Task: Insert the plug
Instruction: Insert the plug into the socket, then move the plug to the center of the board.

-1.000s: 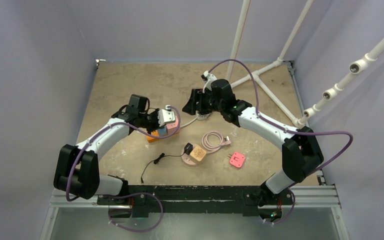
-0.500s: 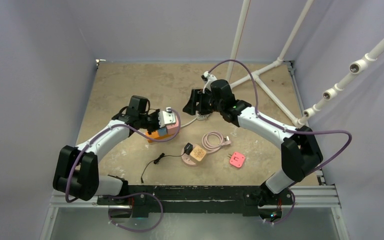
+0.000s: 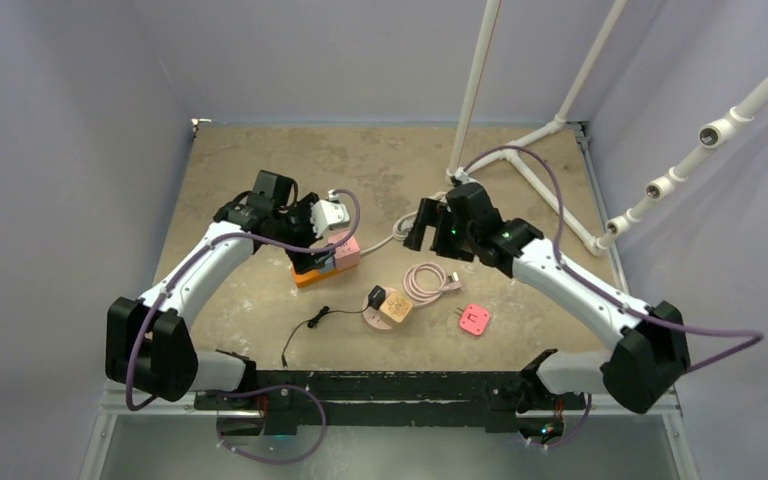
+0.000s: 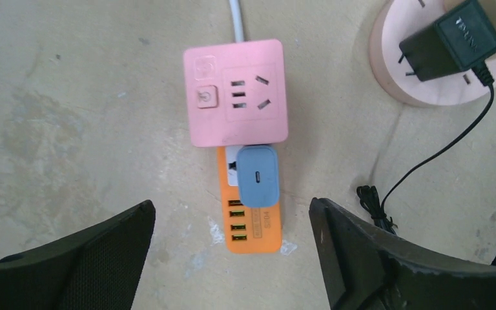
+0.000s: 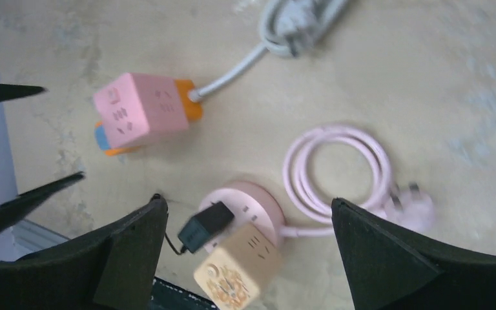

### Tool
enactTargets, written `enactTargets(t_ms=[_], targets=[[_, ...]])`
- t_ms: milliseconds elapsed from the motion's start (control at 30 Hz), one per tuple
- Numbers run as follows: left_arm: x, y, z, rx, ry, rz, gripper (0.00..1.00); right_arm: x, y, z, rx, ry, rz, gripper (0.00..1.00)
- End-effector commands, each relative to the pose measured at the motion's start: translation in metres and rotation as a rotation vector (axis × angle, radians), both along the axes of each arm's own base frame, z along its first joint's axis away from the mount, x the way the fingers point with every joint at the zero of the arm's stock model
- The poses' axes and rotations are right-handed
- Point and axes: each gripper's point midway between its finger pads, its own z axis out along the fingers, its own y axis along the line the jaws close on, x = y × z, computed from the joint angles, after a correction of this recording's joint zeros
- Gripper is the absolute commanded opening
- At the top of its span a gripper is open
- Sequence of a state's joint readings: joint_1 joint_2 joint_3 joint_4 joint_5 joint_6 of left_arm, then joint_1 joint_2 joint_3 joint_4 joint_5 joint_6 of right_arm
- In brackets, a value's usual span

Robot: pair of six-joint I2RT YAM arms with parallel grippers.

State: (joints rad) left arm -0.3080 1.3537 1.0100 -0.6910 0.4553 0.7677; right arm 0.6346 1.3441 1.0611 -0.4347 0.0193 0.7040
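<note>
- End effector on the left point(image 4: 230, 205): jaws spread wide, gripping nothing, hovering over blue plug point(image 4: 257, 175).
- Blue plug: sitting on socket face of orange power strip point(image 4: 253, 229), just beside pink socket cube point(image 4: 236, 93), on surface point(image 4: 71, 97).
- Right end effector point(image 5: 248, 201): wide apart, empty, above table behind round pink socket point(image 5: 258, 205) carrying black adapter point(image 5: 205, 226).

Mottled tan tabletop point(image 3: 240, 170). Lying on it: orange power strip point(image 4: 253, 234) left of centre; nearer the front, round pink socket base point(image 5: 248, 197), coiled pink cable point(image 3: 413, 285), red-pink plug point(image 3: 475, 319), thin black cord point(image 3: 305, 326).
</note>
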Motion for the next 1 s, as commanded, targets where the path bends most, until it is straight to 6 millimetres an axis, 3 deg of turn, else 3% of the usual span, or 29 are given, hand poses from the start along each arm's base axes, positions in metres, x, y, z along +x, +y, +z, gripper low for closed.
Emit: enactTargets(t_ms=[0, 200, 400, 600, 867, 967], targets=[[0.002, 0.002, 0.042, -0.034, -0.053, 0.041, 0.91, -0.055, -0.055, -0.037, -0.071, 0.232, -0.251, 0.99], [0.005, 0.012, 0.070, -0.011, -0.154, 0.059, 0.97, -0.100, -0.074, -0.063, -0.017, 0.377, -0.356, 0.99], [0.010, 0.012, 0.099, -0.042, -0.207, 0.095, 0.99, -0.099, -0.079, -0.064, -0.024, 0.388, -0.415, 0.99], [0.020, 0.007, 0.133, -0.105, -0.303, 0.116, 0.99, -0.104, -0.084, -0.092, -0.090, 0.490, -0.511, 0.99], [0.024, 0.004, 0.141, -0.139, -0.366, 0.115, 0.99, -0.108, -0.091, -0.102, -0.251, 0.565, -0.466, 0.99], [0.030, 0.005, 0.145, -0.147, -0.387, 0.123, 0.99, -0.107, -0.089, -0.090, -0.202, 0.533, -0.469, 0.99]])
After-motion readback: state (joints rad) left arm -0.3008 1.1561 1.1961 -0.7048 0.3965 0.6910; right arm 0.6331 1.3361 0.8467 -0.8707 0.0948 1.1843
